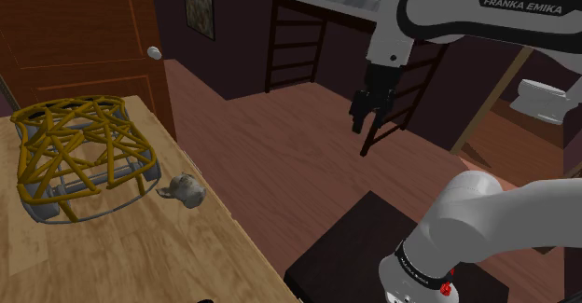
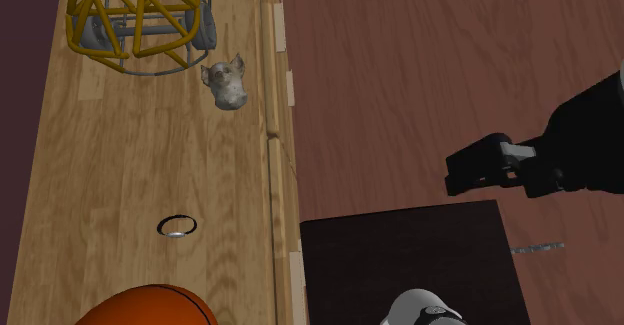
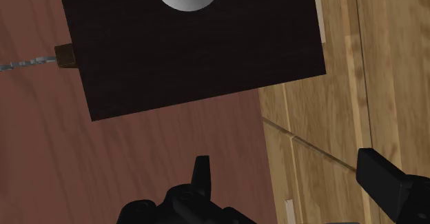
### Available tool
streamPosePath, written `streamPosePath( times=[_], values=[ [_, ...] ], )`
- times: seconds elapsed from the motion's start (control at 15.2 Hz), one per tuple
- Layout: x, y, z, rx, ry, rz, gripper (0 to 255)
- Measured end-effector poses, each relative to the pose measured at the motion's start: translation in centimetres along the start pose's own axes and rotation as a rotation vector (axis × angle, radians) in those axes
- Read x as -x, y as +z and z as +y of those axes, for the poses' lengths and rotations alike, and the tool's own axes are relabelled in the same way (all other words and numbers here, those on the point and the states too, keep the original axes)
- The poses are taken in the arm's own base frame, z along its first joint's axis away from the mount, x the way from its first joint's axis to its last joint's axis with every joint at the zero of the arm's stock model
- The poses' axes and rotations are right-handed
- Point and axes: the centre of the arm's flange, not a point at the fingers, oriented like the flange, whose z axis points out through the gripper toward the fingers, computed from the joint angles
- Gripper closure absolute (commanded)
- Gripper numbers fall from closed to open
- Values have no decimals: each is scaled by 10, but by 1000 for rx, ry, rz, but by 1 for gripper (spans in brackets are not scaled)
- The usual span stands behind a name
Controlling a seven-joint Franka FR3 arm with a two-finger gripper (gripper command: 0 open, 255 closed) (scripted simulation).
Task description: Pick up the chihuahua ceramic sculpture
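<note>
The chihuahua sculpture is a small grey-white dog figure lying on the wooden table, close to the table's edge and just beside the wire basket. In the second exterior view the chihuahua sculpture lies near the table's right edge. My gripper hangs high over the red-brown floor, well off to the shoulder view's right of the table and far from the sculpture. In the wrist view my gripper is open, its fingers wide apart with nothing between them.
The yellow wire basket with a grey base stands at the table's far end. A small metal ring and an orange rounded object lie nearer the stand. The dark stand sits beside the table. A ladder leans behind.
</note>
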Motion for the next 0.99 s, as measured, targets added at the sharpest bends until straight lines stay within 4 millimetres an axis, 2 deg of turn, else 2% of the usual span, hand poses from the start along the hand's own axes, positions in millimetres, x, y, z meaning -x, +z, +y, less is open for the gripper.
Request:
streamPosePath(
  times=[0.13, 0.26, 0.4, 0.59, 0.73, 0.99],
  values=[
    [-4, 3, -4, -1, 1, 0, 0],
    [-16, 9, -16, -3, 6, 0, 0],
    [-31, 21, -37, -5, 12, 0, 0],
    [-55, 38, -55, -8, 22, 1, 0],
    [-73, 54, -74, -11, 28, 1, 0],
    [-104, 72, -110, -17, 41, 3, 0]
  ],
)
